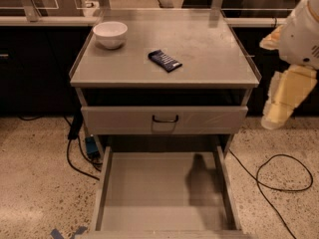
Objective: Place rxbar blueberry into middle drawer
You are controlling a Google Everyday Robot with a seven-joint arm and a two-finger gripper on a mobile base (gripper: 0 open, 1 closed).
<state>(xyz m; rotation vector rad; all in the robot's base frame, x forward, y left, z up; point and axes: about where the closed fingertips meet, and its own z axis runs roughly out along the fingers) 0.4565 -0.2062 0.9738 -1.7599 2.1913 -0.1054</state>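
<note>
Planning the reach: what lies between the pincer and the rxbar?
Camera view: only bare cabinet top lies between the rxbar and the pincer, which hangs off its right side, higher than the top surface.

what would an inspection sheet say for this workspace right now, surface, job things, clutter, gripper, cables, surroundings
surface: grey cabinet top, flat, low raised edges
job's things: rxbar blueberry lying flat near the middle of the top; middle drawer pulled out below, bar not in it
clutter: white bowl upright at the top's left rear corner, apart from the bar
grippers: gripper hanging to the right of the cabinet, higher than its top, touching nothing
cables: black cable looped on the floor at right; another at left
surroundings: speckled floor, dark counters behind
</note>
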